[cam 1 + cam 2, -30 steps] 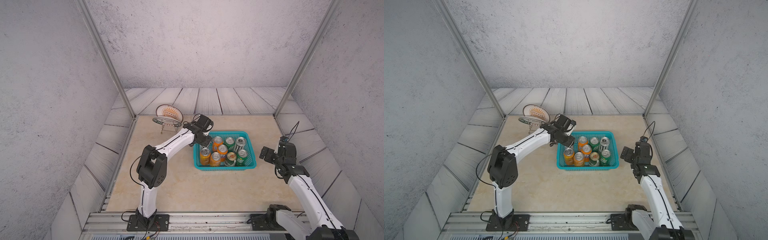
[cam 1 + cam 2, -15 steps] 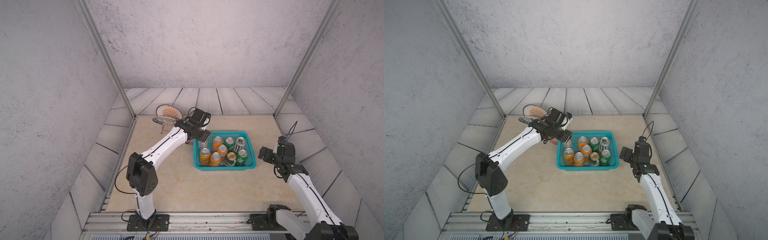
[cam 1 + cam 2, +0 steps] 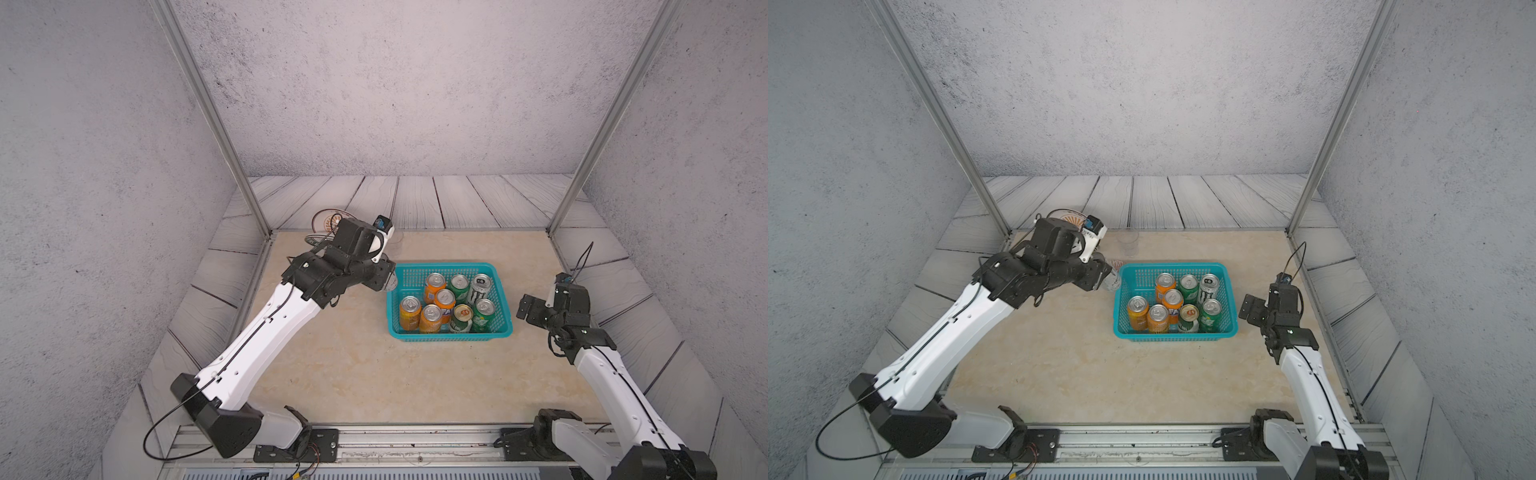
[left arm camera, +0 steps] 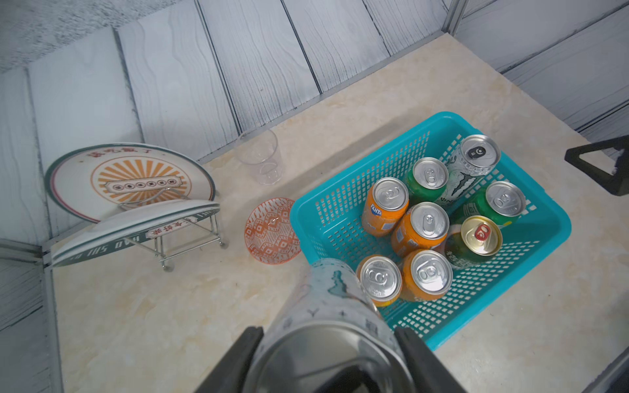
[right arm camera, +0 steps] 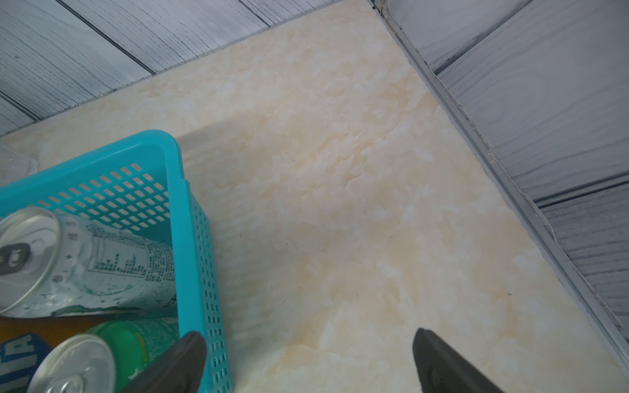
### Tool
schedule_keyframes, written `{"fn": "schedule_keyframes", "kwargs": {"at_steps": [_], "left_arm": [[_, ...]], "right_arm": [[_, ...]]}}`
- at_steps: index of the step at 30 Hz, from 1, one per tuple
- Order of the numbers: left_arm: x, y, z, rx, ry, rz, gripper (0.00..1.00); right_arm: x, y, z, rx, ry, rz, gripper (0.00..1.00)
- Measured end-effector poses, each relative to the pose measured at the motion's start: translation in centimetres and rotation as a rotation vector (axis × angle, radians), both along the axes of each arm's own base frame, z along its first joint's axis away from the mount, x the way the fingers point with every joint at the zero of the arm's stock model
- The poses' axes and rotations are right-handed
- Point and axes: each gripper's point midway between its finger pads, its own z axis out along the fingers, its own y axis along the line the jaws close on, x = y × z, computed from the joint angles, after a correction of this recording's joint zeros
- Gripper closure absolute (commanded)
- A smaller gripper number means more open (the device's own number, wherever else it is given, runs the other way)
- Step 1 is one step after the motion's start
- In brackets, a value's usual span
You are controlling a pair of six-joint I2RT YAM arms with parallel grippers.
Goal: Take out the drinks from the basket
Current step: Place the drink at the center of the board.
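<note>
While the left gripper (image 4: 328, 331) clamps a tall silver-white can (image 4: 326, 299) with black markings, tilted over the 9 o'clock rim of the turquoise mesh basket (image 3: 449, 268), four orange cans (image 3: 444, 301), three green cans (image 3: 459, 284) and a second silver-white can (image 3: 480, 286) stand inside toward 3 o'clock. A second ago this gripper was over the 10 o'clock corner, elbow high; the right gripper (image 5: 308, 335) hangs wide open at 3 o'clock. In both top views the wrist hides most of the clamped can.
</note>
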Motion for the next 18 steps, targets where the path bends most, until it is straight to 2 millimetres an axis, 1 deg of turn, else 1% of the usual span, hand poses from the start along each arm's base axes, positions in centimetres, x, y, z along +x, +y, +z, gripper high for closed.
{"fn": "schedule_keyframes", "kwargs": {"at_steps": [3,7,9,13,18], "left_arm": [[-2.3,2.1,-0.2,0.001,-0.002,0.014,0.57],[-5.2,4.5,-2.3,0.010,0.035,0.037,0.58],[-6.3,5.4,-3.8,0.018,0.064,0.050,0.59],[-8.4,7.0,-7.6,0.044,0.136,0.075,0.59],[-9.8,8.0,-13.2,0.095,0.238,0.103,0.59]], "right_arm": [[0.0,0.0,0.0,0.000,0.000,0.000,0.01],[0.0,0.0,0.0,0.000,0.000,0.000,0.01],[0.0,0.0,0.0,0.000,0.001,0.000,0.01],[-0.1,0.0,-0.1,0.000,0.004,0.000,0.01],[-0.1,0.0,-0.1,-0.002,0.006,0.002,0.01]]}}
